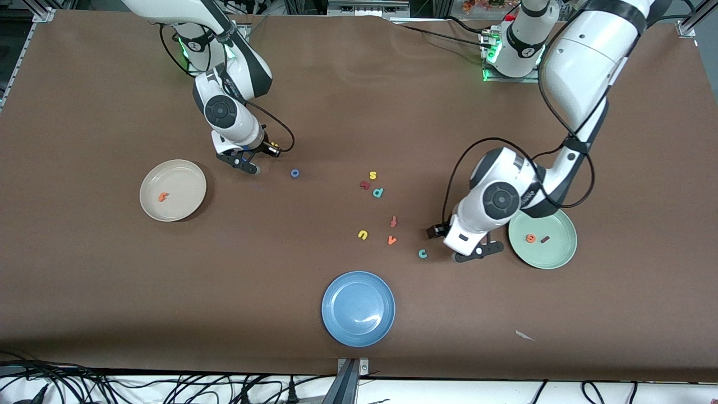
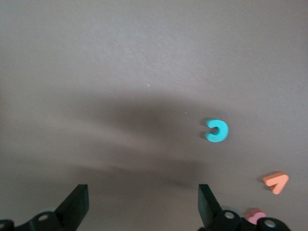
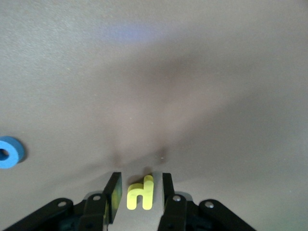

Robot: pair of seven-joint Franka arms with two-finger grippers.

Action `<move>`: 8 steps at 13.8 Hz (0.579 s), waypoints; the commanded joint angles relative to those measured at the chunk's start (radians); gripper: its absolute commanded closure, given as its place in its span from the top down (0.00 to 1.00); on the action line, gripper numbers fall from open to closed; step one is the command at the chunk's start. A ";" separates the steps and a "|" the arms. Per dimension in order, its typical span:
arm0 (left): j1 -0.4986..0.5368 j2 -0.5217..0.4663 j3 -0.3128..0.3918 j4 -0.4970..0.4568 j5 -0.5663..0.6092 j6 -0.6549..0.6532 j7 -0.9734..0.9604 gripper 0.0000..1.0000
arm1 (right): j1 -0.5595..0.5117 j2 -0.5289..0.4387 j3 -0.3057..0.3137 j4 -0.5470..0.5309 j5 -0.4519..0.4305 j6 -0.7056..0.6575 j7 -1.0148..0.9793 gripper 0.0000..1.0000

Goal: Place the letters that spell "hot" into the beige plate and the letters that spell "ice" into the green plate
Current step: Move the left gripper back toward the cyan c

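Note:
My right gripper point(image 1: 247, 165) point(image 3: 140, 176) hangs low over the table between the beige plate point(image 1: 151, 185) and the blue o point(image 1: 295, 173) point(image 3: 8, 151), part open around the yellow h point(image 3: 139, 192). An orange t point(image 1: 163, 197) lies in the beige plate. The green plate point(image 1: 561, 255) holds the orange e point(image 1: 530, 238) and the dark red i point(image 1: 544, 239). Beside that plate my left gripper point(image 1: 477, 253) point(image 2: 142, 192) is low over the table, open and with nothing between its fingers. The teal c point(image 1: 422, 253) point(image 2: 216, 130) lies on the table close to it.
A blue plate point(image 1: 358, 308) sits nearest the front camera. Loose letters lie mid-table: yellow s point(image 1: 372, 175), a dark red letter point(image 1: 365, 184), teal p point(image 1: 378, 192), red-orange f point(image 1: 394, 221), yellow u point(image 1: 363, 234), orange v point(image 1: 392, 240) point(image 2: 276, 182). A paper scrap point(image 1: 524, 335) lies near the front edge.

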 commanded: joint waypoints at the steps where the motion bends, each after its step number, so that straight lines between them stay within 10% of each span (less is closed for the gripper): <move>1: -0.021 0.010 0.013 0.025 -0.020 0.018 -0.048 1.00 | -0.001 -0.035 0.006 -0.039 0.001 0.043 0.022 0.42; 8: -0.150 0.141 0.096 0.220 -0.019 0.018 -0.186 1.00 | -0.001 -0.029 0.019 -0.071 0.004 0.115 0.058 0.43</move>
